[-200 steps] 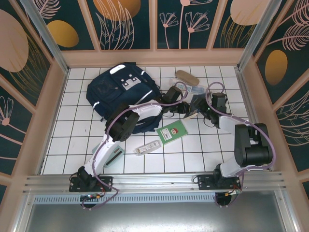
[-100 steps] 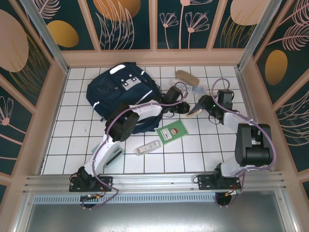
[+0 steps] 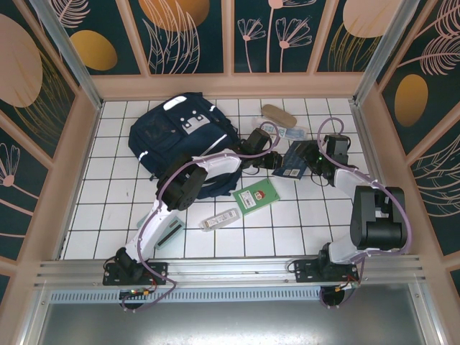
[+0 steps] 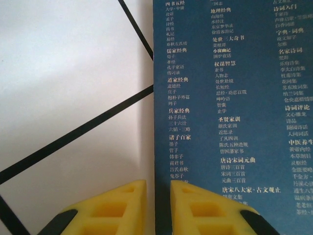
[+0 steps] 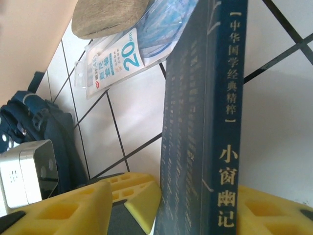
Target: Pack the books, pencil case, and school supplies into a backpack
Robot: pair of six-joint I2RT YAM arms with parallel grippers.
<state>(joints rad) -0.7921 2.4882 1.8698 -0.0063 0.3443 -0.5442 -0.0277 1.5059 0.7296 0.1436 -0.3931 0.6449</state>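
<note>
Found the dark blue book [image 3: 293, 161] over the bench [image 3: 108, 194], just right of the backpack [image 3: 172, 133]. Saw the right gripper [image 5: 195, 205] with jaws open around its spine. Saw the left gripper [image 4: 159, 203] with jaws almost shut around the opposite edge, probably pinching it, though not fully sure from so close. Judged it thin, light and stiff, with a glossy, slippery cover; advised holding deep near the spine.

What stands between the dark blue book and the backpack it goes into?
The left gripper sits at the dark blue book's backpack-side edge, its arm crossing over the backpack. No loose item lies between.
</note>
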